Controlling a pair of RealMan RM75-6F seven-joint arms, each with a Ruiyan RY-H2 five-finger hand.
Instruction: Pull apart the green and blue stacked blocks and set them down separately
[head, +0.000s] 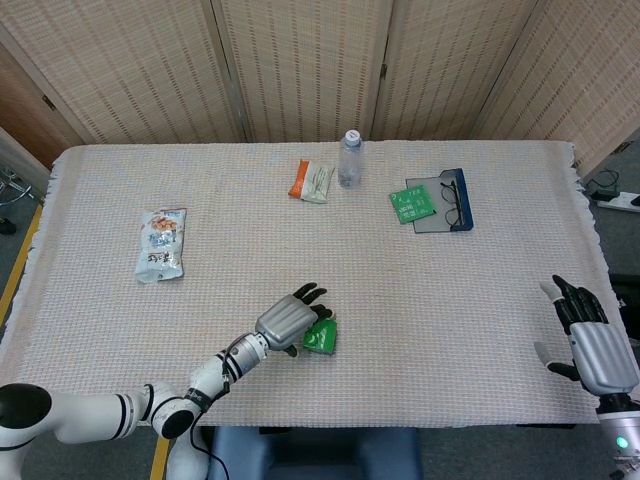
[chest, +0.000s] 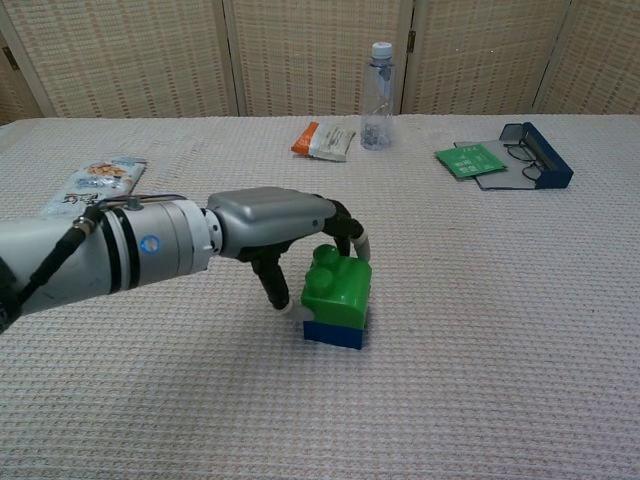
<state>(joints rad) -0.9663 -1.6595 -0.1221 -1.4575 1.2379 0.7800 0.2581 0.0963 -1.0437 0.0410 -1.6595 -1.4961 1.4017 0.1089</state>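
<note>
A green block (chest: 337, 285) sits stacked on a blue block (chest: 334, 332) near the table's front edge, a little left of centre. From above only the green block (head: 322, 338) shows. My left hand (chest: 270, 225) reaches in from the left and grips the green block, fingers curled over its back and thumb against its left side. In the head view the left hand (head: 288, 322) covers the stack's left part. My right hand (head: 590, 345) hovers over the table's right edge, fingers apart and holding nothing.
A water bottle (head: 349, 158) and an orange-and-white packet (head: 312, 181) stand at the back centre. A green card (head: 411, 203) and glasses on a blue case (head: 455, 205) lie at the back right. A snack bag (head: 161, 244) lies at the left.
</note>
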